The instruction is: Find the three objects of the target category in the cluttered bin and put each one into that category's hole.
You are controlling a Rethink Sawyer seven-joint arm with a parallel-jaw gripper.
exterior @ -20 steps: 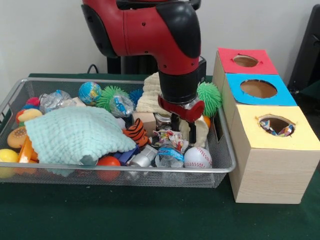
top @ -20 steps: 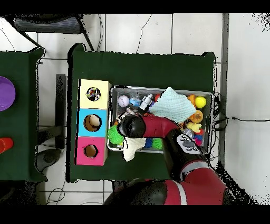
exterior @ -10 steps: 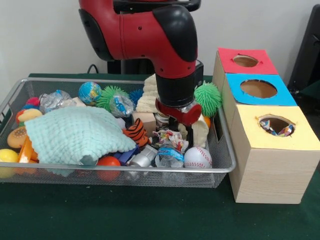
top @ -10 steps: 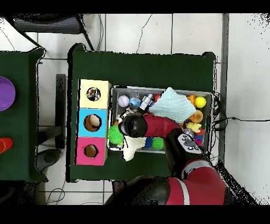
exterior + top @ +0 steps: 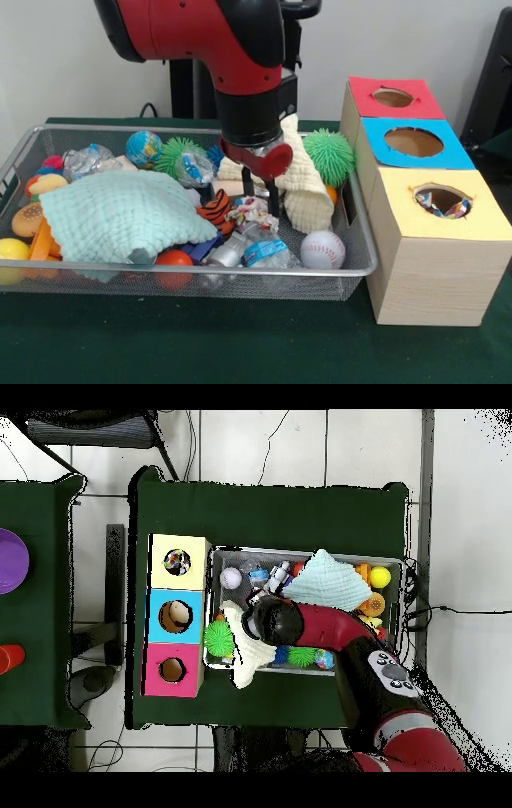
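While the gripper (image 5: 260, 190) hangs low in the wire bin (image 5: 364, 240), its two dark fingers stand wide apart with nothing between them.
Fingertips sit just above a crumpled printed wrapper (image 5: 250, 213), beside a tiger-striped toy (image 5: 216, 210) and a cream knitted cloth (image 5: 302, 182). A baseball (image 5: 322, 250) lies near the bin's front corner, close to a crushed plastic bottle (image 5: 260, 253). A mint-green cloth (image 5: 120, 213) covers much of the other half. A green spiky ball (image 5: 332, 157) rests against the wall nearest the wooden box (image 5: 436, 272), whose yellow hole (image 5: 441, 200) shows wrappers inside; its blue hole (image 5: 414, 142) and red hole (image 5: 393, 98) show nothing inside.
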